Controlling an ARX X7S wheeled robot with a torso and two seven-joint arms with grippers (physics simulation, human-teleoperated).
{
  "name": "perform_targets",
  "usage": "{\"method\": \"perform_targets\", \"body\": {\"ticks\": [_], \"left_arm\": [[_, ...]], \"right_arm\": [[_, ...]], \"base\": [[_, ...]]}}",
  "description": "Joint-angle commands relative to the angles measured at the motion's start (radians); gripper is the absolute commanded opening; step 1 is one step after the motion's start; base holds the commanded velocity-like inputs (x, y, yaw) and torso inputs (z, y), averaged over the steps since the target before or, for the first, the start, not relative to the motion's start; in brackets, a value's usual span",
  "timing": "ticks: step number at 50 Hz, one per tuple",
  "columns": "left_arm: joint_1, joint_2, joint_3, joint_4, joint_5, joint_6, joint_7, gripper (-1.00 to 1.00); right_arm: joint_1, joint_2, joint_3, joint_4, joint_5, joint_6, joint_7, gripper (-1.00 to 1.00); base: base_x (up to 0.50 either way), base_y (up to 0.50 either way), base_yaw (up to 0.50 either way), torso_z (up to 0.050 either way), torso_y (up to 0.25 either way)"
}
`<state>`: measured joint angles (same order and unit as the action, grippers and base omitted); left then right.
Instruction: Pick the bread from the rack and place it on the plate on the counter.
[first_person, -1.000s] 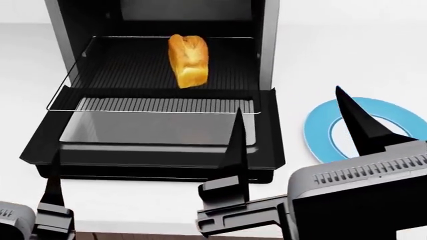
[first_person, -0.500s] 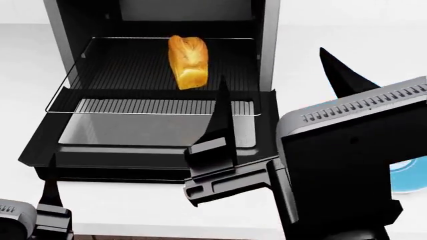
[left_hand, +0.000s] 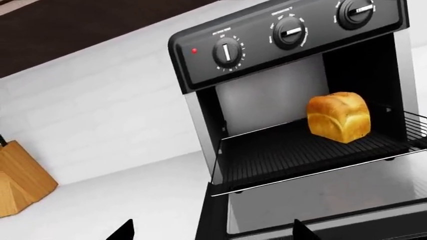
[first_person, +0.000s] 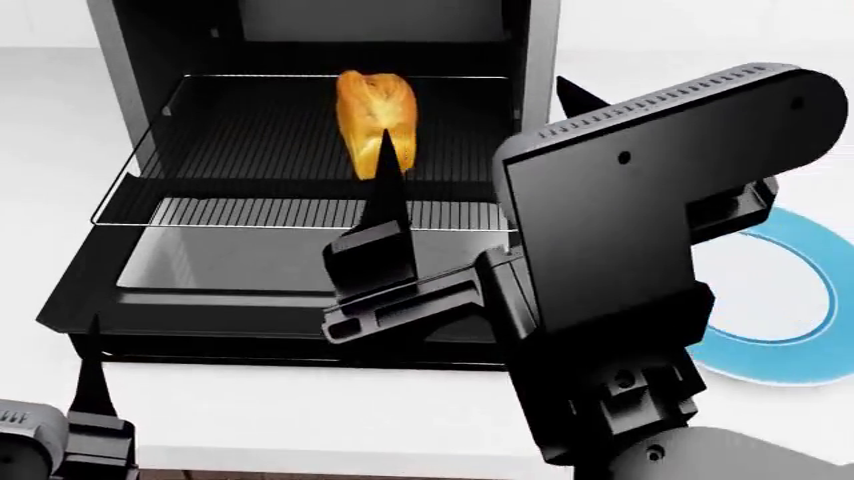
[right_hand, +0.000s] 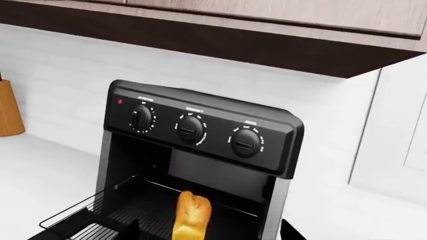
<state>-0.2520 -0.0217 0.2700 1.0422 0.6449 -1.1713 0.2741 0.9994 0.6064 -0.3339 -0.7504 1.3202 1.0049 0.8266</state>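
The bread (first_person: 374, 112), a golden loaf, stands end-on at the back of the silver wire rack (first_person: 300, 208), which is pulled out over the open oven door. It also shows in the left wrist view (left_hand: 339, 116) and the right wrist view (right_hand: 192, 215). My right gripper (first_person: 481, 125) is open and empty, raised in front of the oven mouth, short of the loaf. The blue-rimmed plate (first_person: 801, 365) lies on the white counter (first_person: 267, 410) at the right, partly hidden by my right arm. My left gripper (left_hand: 213, 232) is open and empty, low at the counter's front left.
The black toaster oven (right_hand: 200, 135) has three knobs, and its glass door (first_person: 267, 265) lies open flat on the counter below the rack. A wooden knife block (left_hand: 17, 182) stands far left. Wall cabinets (right_hand: 267, 30) hang above the oven.
My right arm has risen and moved forward and left toward the oven. Its fingers now reach the rack's front and its body covers less of the plate. The left arm has barely moved.
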Motion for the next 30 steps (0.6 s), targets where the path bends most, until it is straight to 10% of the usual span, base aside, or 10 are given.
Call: {"method": "perform_targets", "body": {"ticks": [1,30], "left_arm": [[0.017,0.021,-0.027,0.005,0.023,0.023,0.036,1.0],[0.034,0.021,-0.038,0.005,0.051,0.038,0.06,1.0]], "right_arm": [[0.023,-0.07,-0.022,0.089,-0.082,-0.013,-0.091,1.0],[0.016,-0.137,-0.126,0.223,-0.202,-0.046,-0.171,1.0]], "base": [[0.0,0.0,0.0,0.0,0.0],[0.0,0.0,0.0,0.0,0.0]]}}
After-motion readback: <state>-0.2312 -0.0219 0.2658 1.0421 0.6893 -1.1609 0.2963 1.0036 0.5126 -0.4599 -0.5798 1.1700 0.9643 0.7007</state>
